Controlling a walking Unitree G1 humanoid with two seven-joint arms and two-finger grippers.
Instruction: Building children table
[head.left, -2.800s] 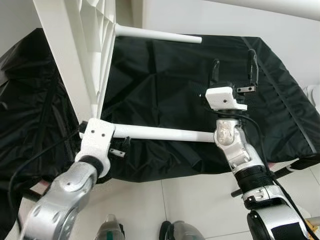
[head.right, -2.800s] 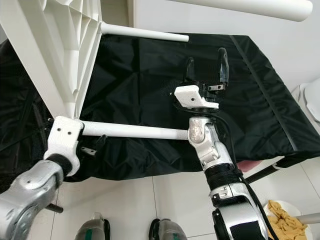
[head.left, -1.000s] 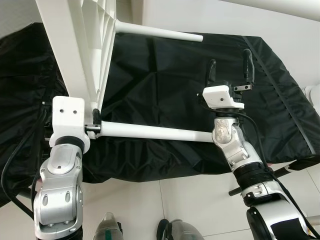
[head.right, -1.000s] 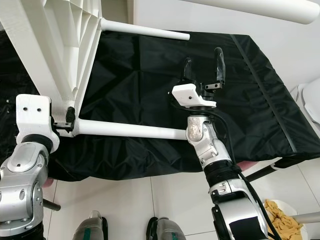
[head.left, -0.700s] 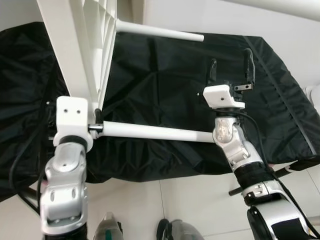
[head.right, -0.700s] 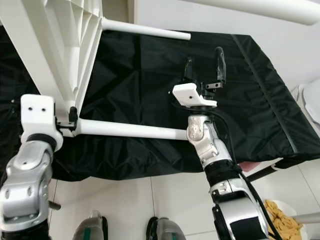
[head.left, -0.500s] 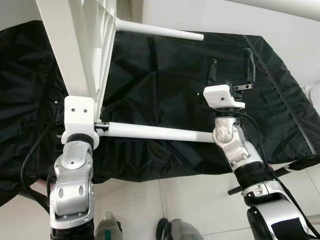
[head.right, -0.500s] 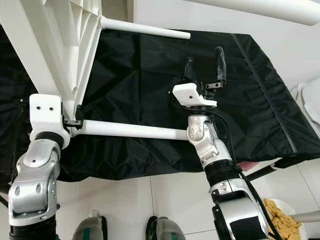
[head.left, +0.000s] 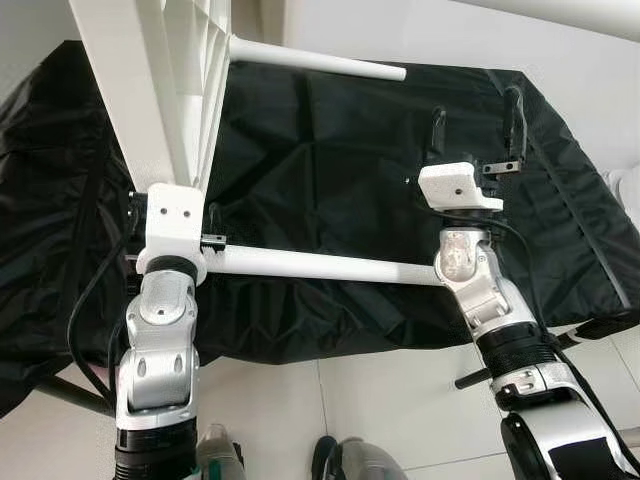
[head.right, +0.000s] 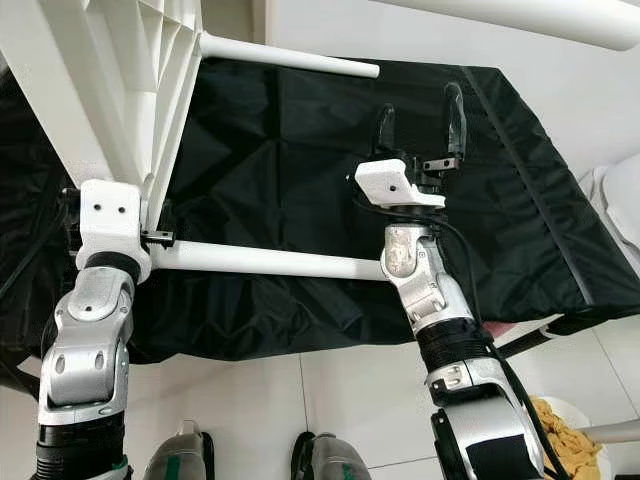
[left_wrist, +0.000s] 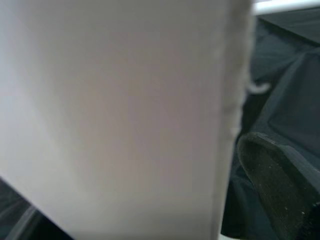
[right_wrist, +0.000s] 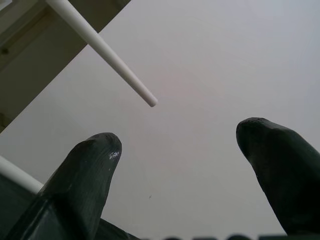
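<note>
A white children's table lies tipped on its side, its ribbed top (head.left: 150, 90) at the left. Two legs point right across the black cloth: the lower leg (head.left: 320, 266) and the upper leg (head.left: 320, 62). My left gripper (head.left: 172, 208) is at the top's lower corner, where the lower leg joins. It is open, with a black finger (left_wrist: 280, 190) on each side of the white edge. My right gripper (head.left: 473, 125) is raised past the lower leg's free end, open and holding nothing. In its wrist view, another leg (right_wrist: 105, 52) crosses above the fingers (right_wrist: 85, 170).
The black cloth (head.left: 330, 160) covers a low surface that fills the middle of the view. White tiled floor (head.left: 390, 400) lies in front, with my feet (head.left: 350, 465) on it. A white bin with a crumpled yellow cloth in it stands at the lower right. A third leg (head.right: 500, 15) runs along the top.
My left arm has swung in from the lower left and come up against the tabletop's corner. The right gripper has shifted slightly to the right. The table has stayed where it was.
</note>
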